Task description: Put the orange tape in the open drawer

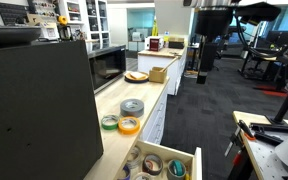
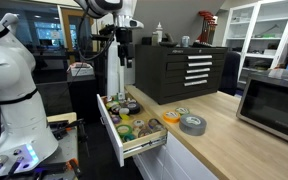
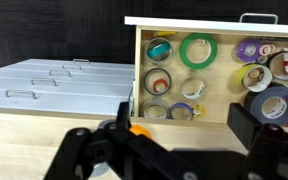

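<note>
nothing of the task looks done yet. the orange tape lies flat on the bench, well below the tool and off to its side, just beside the green-rimmed roll and near the grey roll. the tool is spread wide and empty, high above the open drawer, which holds many rolls. the reach, grasp, carry and release are all left to do.

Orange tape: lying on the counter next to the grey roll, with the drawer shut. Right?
Not quite: the drawer is open, pulled out from the counter and full of tape rolls. Both exterior views show this, and the wrist view looks straight down into it. The rest holds: the orange tape lies on the counter next to the grey roll.
</note>
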Tool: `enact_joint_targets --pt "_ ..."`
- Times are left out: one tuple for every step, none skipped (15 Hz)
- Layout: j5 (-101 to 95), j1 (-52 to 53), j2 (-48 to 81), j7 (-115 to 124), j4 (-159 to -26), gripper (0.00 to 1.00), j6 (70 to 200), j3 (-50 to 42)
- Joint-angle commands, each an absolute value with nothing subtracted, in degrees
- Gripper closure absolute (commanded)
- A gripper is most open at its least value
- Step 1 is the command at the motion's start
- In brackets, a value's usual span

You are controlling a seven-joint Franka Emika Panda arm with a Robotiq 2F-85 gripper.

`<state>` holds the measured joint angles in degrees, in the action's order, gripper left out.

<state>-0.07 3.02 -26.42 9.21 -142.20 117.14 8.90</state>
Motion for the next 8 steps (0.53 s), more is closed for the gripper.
enact_joint_targets --pt "-3.0 2.4 -18.6 8.9 -141.3 0.0 124.0 8.3" --pt "-4.1 2.3 -16.5 8.8 -140.9 0.0 125.8 8.2" --pt "-4.8 2.3 -14.4 8.4 -140.5 0.0 127.7 7.9" --pt "-5.5 2.4 -12.3 8.1 -140.0 0.0 129.6 7.7" --pt "-6.3 2.5 -10.5 7.8 -139.3 0.0 131.2 7.5" --pt "-7.1 2.5 -8.7 7.5 -138.6 0.0 132.8 7.3" --pt "-7.8 2.7 -7.4 7.7 -137.6 0.0 133.2 7.3" --pt "-6.4 3.2 -10.4 8.8 -140.2 0.0 132.0 7.2"
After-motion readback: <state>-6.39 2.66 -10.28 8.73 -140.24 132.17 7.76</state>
